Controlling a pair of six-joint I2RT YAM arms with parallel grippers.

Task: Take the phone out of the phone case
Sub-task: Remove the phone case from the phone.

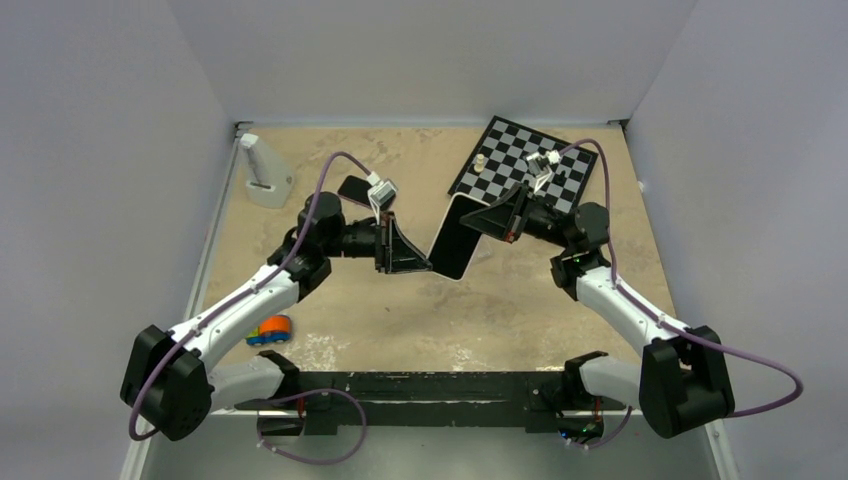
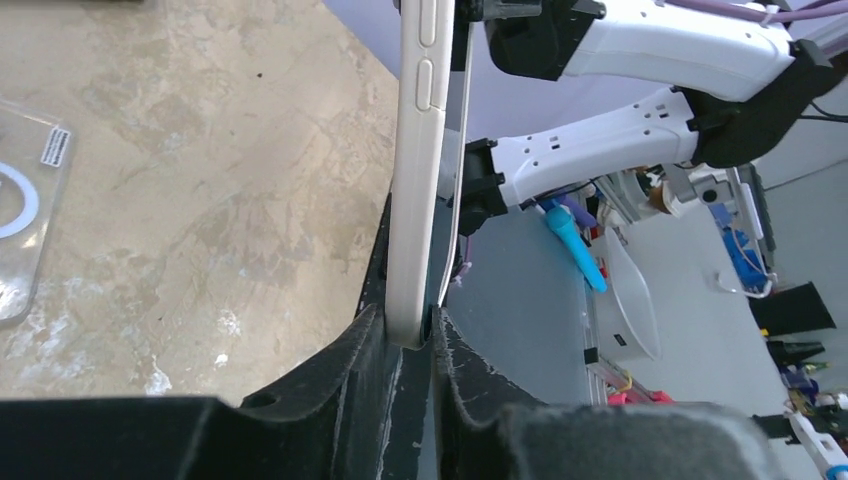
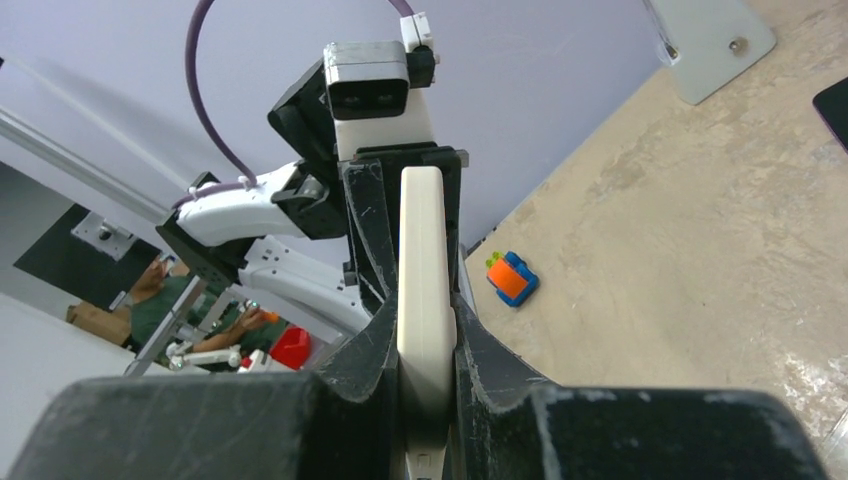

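Observation:
The phone [image 1: 455,240] has a black face and a whitish edge, and it hangs tilted in the air between both arms. My left gripper [image 1: 428,264] is closing on its lower end. My right gripper [image 1: 466,222] is shut on its upper end. In the left wrist view the phone's whitish edge with side buttons [image 2: 420,180] stands between my closing fingers [image 2: 470,370]. In the right wrist view the same edge [image 3: 425,270] is pinched in my gripper [image 3: 428,335]. The translucent phone case [image 2: 20,200] with a white ring lies flat on the table, empty and apart from the phone.
A second black phone [image 1: 352,188] lies on the table behind the left arm. A checkered chessboard [image 1: 525,165] with pieces is at the back right. A white stand [image 1: 262,172] is at the back left. An orange-and-blue toy [image 1: 270,330] lies near the left arm.

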